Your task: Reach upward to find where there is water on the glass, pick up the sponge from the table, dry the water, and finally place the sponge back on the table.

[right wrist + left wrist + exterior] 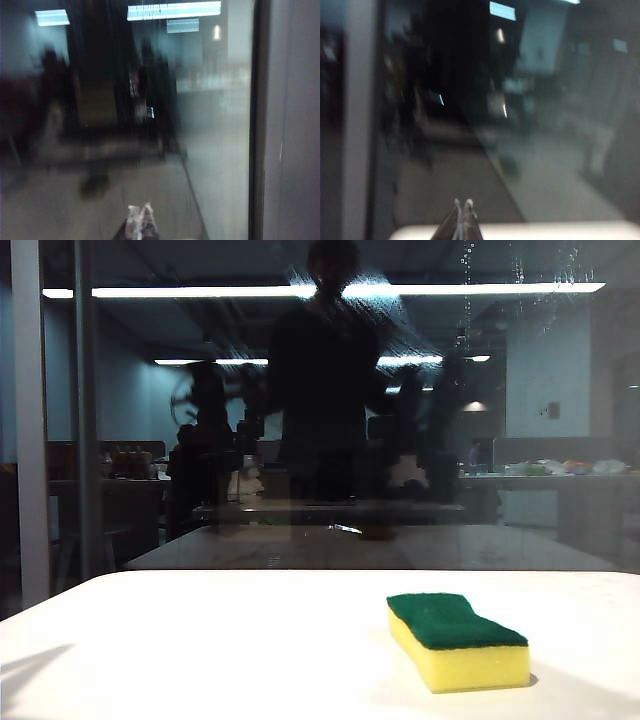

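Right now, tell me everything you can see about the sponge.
The sponge is a rectangular block with wavy long sides: soft-looking yellow foam below, a dark green scouring layer on top. It lies flat, green side up, turned at a slight angle, on the right part of the white table, in front of the glass. It looks whole; wet or dry I cannot tell. It casts a small shadow beside it. Only the table touches it; no gripper shows near it in the exterior view.

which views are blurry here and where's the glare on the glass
Exterior view: sharp; sponge crisp on the table, bright light strips glare across the glass, lighting water droplets. Left wrist view: heavily smeared, left gripper tips together. Right wrist view: blurred, right gripper shut.
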### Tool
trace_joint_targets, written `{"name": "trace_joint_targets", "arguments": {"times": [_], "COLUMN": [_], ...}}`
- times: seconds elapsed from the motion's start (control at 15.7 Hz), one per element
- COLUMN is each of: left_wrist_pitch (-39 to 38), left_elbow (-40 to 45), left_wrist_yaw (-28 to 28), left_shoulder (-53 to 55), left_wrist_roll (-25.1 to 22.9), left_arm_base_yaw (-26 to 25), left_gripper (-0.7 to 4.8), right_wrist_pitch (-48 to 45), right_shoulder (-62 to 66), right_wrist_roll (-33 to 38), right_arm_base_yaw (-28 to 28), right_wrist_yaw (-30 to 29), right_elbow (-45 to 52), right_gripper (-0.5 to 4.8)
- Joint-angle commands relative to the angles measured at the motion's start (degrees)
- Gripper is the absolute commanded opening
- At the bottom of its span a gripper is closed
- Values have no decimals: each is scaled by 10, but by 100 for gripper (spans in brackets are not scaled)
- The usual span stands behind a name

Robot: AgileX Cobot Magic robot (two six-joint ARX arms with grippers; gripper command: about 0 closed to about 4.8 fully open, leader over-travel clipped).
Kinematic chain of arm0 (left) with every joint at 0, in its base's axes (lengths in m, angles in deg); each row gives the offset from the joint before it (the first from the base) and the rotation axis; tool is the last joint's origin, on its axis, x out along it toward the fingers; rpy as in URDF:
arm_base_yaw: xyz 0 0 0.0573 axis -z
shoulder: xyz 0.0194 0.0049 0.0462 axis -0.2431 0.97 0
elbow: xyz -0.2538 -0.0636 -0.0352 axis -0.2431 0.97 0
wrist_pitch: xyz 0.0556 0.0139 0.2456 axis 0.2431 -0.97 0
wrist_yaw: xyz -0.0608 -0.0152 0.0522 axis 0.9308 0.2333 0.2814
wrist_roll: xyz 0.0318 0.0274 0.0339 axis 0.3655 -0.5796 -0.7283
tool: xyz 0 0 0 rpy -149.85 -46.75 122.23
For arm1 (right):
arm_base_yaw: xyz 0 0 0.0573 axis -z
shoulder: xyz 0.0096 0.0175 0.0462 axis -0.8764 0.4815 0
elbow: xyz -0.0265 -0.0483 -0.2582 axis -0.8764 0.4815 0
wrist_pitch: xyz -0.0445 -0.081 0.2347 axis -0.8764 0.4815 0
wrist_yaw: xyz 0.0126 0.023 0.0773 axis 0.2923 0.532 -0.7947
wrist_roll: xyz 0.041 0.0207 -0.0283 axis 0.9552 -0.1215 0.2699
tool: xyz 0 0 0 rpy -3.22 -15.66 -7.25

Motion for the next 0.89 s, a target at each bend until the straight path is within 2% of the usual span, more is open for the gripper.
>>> {"name": "trace_joint_targets", "arguments": {"times": [0.06,0.26,0.38,0.45,0.57,0.83,0.89], "left_wrist_pitch": [-50,-114,-162,-178,-214,-266,-291], "left_elbow": [-119,-301,-451,-495,-648,-848,-912], "left_wrist_yaw": [-21,-14,21,29,54,91,91], "left_shoulder": [39,159,268,299,409,543,586], "left_wrist_roll": [0,0,0,0,0,0,-1], "left_arm_base_yaw": [0,0,0,0,0,0,0], "left_gripper": [-4,-4,-4,-4,-4,-4,-4], "right_wrist_pitch": [50,112,177,198,257,295,338], "right_shoulder": [21,90,174,202,325,490,559], "right_wrist_roll": [3,9,13,13,13,13,13], "right_arm_base_yaw": [0,0,0,0,0,0,0], "right_wrist_yaw": [13,29,29,29,29,27,27], "right_elbow": [-93,-238,-367,-411,-588,-823,-926], "right_gripper": [-6,-6,-6,-6,-5,-5,-5]}}
